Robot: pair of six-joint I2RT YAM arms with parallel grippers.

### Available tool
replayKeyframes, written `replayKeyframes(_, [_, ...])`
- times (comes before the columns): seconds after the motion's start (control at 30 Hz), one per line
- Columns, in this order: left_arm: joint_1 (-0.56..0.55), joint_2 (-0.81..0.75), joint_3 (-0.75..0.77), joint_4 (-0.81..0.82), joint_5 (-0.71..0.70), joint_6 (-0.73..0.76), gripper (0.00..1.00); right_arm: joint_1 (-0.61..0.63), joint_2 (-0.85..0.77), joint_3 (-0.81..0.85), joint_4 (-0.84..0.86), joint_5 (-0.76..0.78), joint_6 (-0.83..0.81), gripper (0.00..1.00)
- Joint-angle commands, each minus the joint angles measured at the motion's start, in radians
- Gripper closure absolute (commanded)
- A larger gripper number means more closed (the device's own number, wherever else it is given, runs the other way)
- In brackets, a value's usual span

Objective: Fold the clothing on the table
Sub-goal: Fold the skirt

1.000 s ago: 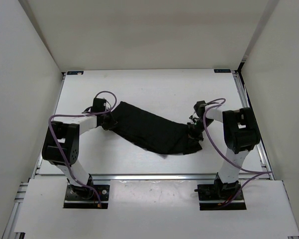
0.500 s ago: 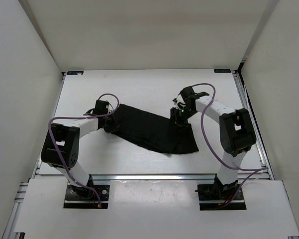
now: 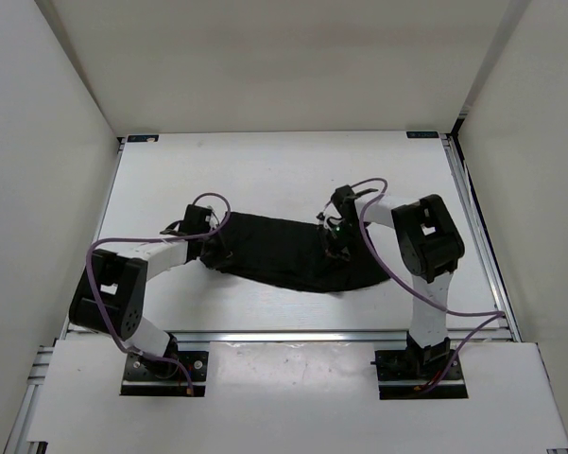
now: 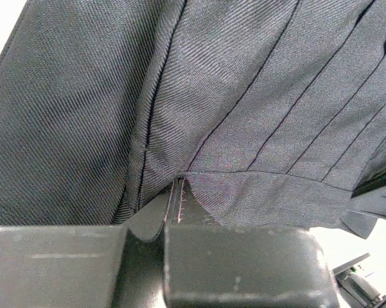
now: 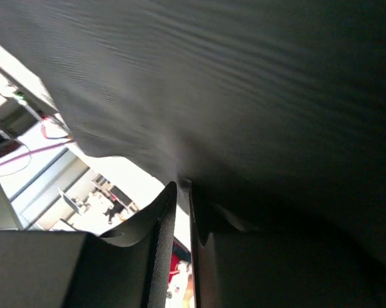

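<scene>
While the black skirt [image 3: 284, 253] lies stretched on the white surface [image 3: 265, 170] between both sets of jaws, the left jaws are pressed together, pinching its edge. The right jaws show only a thin slit between them, with cloth draped over their tips; whether they grip it cannot be told.

Black pleated skirt [image 3: 284, 255], soft matte fabric, bunched into a sagging band across centre frame, lying on white table [image 3: 265, 170] with silver rail edging
</scene>
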Motion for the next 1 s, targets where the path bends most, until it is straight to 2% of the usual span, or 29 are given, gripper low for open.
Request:
replayKeyframes(0.0, [0.024,-0.029,-0.036,-0.051,-0.007,0.004,1.0,-0.038,-0.036,-0.106,-0.064,0.063,-0.038,0.83])
replayKeyframes(0.2, [0.056,-0.061,-0.065,-0.07,-0.01,0.019,1.0,-0.145,-0.093,-0.261,-0.069,0.198,-0.062,0.84])
replayKeyframes(0.37, [0.067,-0.088,-0.089,-0.074,-0.001,0.03,1.0,-0.188,-0.091,-0.265,-0.109,0.257,-0.1,0.85])
replayKeyframes(0.47, [0.067,-0.1,-0.097,-0.074,0.014,0.019,1.0,-0.193,-0.128,-0.199,-0.143,0.268,-0.113,0.82])
replayKeyframes(0.5, [0.065,-0.098,-0.091,-0.078,0.013,0.015,1.0,-0.196,-0.137,-0.177,-0.141,0.245,-0.119,0.8])
replayKeyframes(0.6, [0.079,-0.107,-0.066,-0.058,0.112,-0.013,1.0,-0.211,-0.205,-0.047,-0.153,0.205,-0.104,0.63])
replayKeyframes(0.67, [0.104,-0.118,0.013,-0.066,0.158,-0.027,1.0,-0.222,-0.228,0.072,-0.176,0.206,-0.081,0.57])
replayKeyframes(0.73, [0.122,-0.111,0.1,-0.08,0.204,-0.024,1.0,-0.249,-0.248,0.125,-0.186,0.237,-0.079,0.53])
replayKeyframes(0.8, [0.157,-0.108,0.182,-0.101,0.264,-0.012,0.95,-0.291,-0.288,0.147,-0.195,0.252,-0.079,0.49])
replayKeyframes(0.83, [0.165,-0.111,0.226,-0.11,0.267,-0.002,0.9,-0.308,-0.294,0.137,-0.199,0.255,-0.084,0.47])
replayKeyframes(0.93, [0.229,-0.097,0.311,-0.162,0.232,0.047,0.75,-0.381,-0.337,0.09,-0.209,0.309,-0.093,0.45])
replayKeyframes(0.97, [0.239,-0.097,0.323,-0.173,0.218,0.067,0.74,-0.387,-0.341,0.061,-0.212,0.333,-0.098,0.45])
